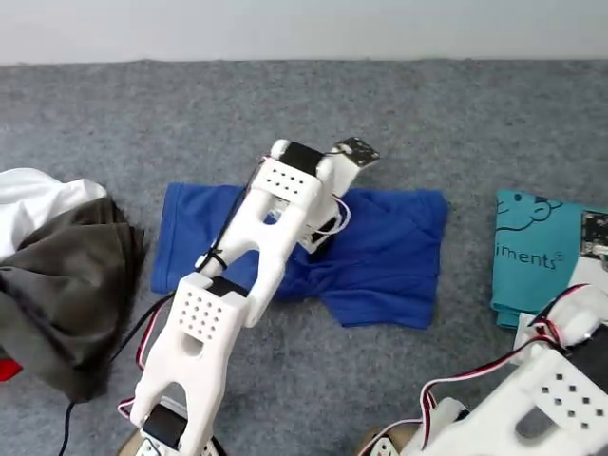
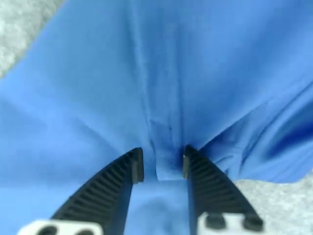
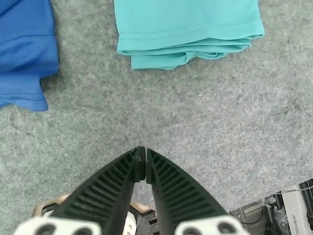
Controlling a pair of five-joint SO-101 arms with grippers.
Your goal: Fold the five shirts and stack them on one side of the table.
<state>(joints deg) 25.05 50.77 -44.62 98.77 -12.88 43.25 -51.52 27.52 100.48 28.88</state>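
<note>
A blue shirt (image 1: 385,252) lies spread and partly bunched in the middle of the grey table. My left gripper (image 2: 160,164) is down on its centre, its jaws part open astride a raised ridge of the blue cloth (image 2: 161,122); in the high view the left gripper (image 1: 321,231) sits over the shirt's middle. A teal shirt (image 1: 535,255) lies folded at the right edge. My right gripper (image 3: 145,164) is shut with nothing in it, above bare table in front of the folded teal shirt (image 3: 188,29), apart from it.
A pile of unfolded shirts sits at the left edge: a white one (image 1: 33,199), a dark grey one (image 1: 66,290) and a bit of red (image 1: 8,369). The right arm (image 1: 556,380) stands at the near right corner. A wall borders the table's far edge.
</note>
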